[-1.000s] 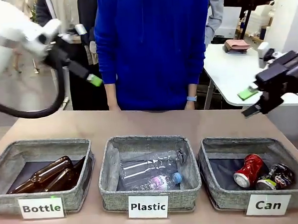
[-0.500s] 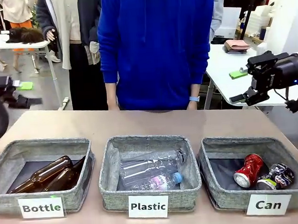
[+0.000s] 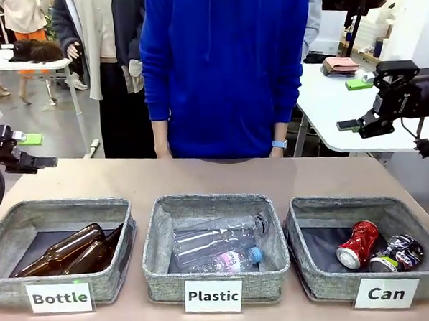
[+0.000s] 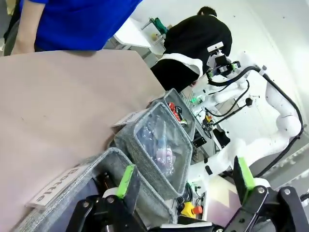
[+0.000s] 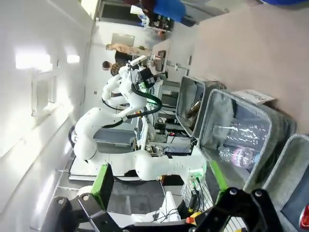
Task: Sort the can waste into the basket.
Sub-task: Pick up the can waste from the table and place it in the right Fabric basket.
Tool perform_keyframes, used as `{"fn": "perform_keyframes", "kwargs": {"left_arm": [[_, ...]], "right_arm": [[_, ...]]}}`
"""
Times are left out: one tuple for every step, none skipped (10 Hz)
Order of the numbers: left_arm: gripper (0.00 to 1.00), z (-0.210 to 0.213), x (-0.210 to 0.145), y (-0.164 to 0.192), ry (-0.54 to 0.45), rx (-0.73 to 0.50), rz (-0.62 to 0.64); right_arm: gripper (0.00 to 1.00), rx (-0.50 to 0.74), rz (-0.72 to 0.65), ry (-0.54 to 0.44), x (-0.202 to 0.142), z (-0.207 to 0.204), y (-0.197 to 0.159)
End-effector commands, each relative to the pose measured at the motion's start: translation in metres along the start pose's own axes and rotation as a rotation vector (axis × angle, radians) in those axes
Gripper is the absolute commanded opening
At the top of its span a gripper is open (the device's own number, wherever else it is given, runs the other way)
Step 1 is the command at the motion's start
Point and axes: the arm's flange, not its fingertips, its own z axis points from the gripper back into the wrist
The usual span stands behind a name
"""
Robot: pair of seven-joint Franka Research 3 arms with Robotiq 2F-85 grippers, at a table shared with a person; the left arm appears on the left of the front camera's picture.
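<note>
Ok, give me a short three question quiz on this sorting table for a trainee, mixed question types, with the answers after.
1. True or false: the red dented metal can lies in the grey fabric basket labelled "Can".
2. Which lies beside the red can? A) a brown glass bottle B) the dark silvery printed can C) a clear plastic bottle
3. Fill in: the right pincer hangs above the table with its jaws ____.

Key: 1 true; 2 B; 3 open.
</note>
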Motion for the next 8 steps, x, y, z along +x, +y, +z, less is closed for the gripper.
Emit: {"fn": "perform_keyframes", "kwargs": {"left_arm": [[1.00,0.0003,-0.0005,0.0017,-0.013,-0.004,0.005],[1.00,0.0003,-0.0005,0.0017,-0.013,-0.004,0.005],[1.00,0.0003,-0.0005,0.0017,-0.013,-0.004,0.005],[1.00,0.0003,-0.0005,0.0017,-0.013,-0.004,0.005],[1.00,0.0003,-0.0005,0.0017,-0.013,-0.004,0.005],[1.00,0.0003,-0.0005,0.0017,-0.013,-0.004,0.005],[1.00,0.0003,-0.0005,0.0017,-0.013,-0.004,0.005],[1.00,0.0003,-0.0005,0.0017,-0.013,-0.004,0.005]], "right_arm": [[1.00,-0.043,-0.012,0.034,0.0010,-0.0073,-0.0040],[1.00,-0.043,-0.012,0.034,0.0010,-0.0073,-0.0040],[1.00,-0.043,-0.012,0.034,0.0010,-0.0073,-0.0040],[1.00,-0.043,-0.012,0.034,0.0010,-0.0073,-0.0040],[1.00,-0.043,-0.012,0.034,0.0010,-0.0073,-0.0040],[1.00,-0.043,-0.012,0.034,0.0010,-0.0073,-0.0040],[1.00,-0.043,-0.012,0.034,0.0010,-0.0073,-0.0040],[1.00,-0.043,-0.012,0.034,0.0010,-0.0073,-0.0040]]}}
